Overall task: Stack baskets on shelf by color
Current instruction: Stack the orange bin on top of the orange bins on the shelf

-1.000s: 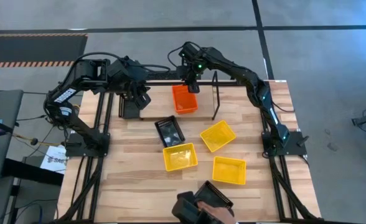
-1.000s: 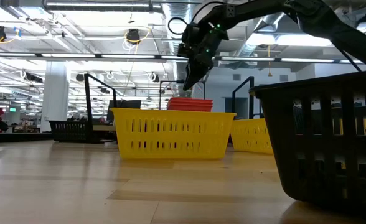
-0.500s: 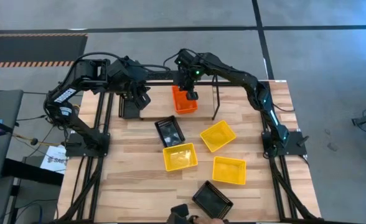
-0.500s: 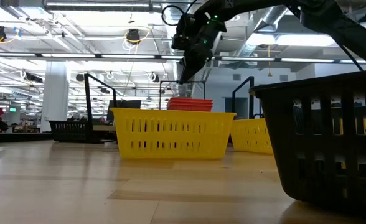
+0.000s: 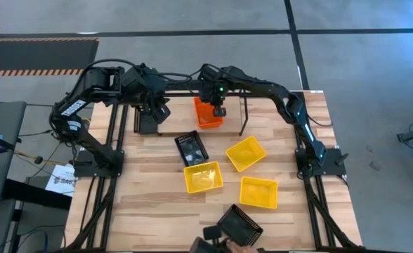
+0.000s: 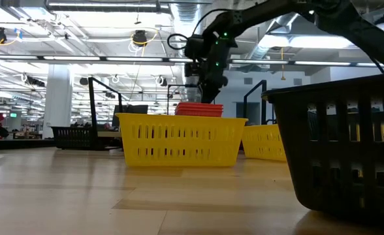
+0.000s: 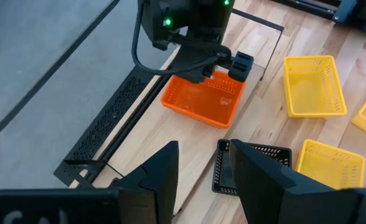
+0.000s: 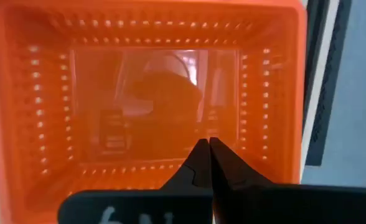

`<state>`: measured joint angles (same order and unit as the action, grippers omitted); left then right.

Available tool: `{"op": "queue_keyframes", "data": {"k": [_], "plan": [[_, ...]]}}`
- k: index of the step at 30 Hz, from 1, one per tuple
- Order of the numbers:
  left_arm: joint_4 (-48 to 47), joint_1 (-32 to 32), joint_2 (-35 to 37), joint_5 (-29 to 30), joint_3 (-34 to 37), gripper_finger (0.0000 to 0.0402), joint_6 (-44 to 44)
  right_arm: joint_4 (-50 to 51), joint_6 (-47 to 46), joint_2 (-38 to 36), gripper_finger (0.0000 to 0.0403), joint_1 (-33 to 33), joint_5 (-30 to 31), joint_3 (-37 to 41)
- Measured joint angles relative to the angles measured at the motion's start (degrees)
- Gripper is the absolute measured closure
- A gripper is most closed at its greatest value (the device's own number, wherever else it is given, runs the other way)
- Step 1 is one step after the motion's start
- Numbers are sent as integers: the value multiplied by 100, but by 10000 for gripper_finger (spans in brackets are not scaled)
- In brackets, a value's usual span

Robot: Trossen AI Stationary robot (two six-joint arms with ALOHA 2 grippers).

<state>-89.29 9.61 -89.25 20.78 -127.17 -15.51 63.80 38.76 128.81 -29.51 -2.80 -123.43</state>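
At the table's far edge, the right gripper [image 5: 219,110] hangs clenched and empty over the red-orange mesh plastic basket [image 5: 207,112] on the wire-framed wooden shelf [image 5: 242,105], so descending could nudge it askew.

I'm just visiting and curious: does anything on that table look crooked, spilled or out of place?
Nothing is spilled or broken. The loose baskets just lie at mixed angles: one yellow basket sits turned diagonally, and a black basket lies angled near the table's near edge, by a person's hand. The red-orange basket sits square on the shelf.
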Motion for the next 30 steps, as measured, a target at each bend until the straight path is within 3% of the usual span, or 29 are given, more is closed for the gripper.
{"op": "queue_keyframes", "data": {"k": [14, 22, 27, 30], "plan": [[2, -1, 0, -4, 0, 268, -33, -191, -332, -11, 402, -261, 155, 290], [0, 1, 0, -7, 0, 268, -32, 568, -341, -11, 402, -463, 480, 290], [-13, -1, 0, -9, 0, 268, -28, 541, -328, -83, 402, -510, 909, 283], [-74, 1, 0, -7, 1, 268, -1, 532, -321, -185, 402, -465, 820, 229]]}}
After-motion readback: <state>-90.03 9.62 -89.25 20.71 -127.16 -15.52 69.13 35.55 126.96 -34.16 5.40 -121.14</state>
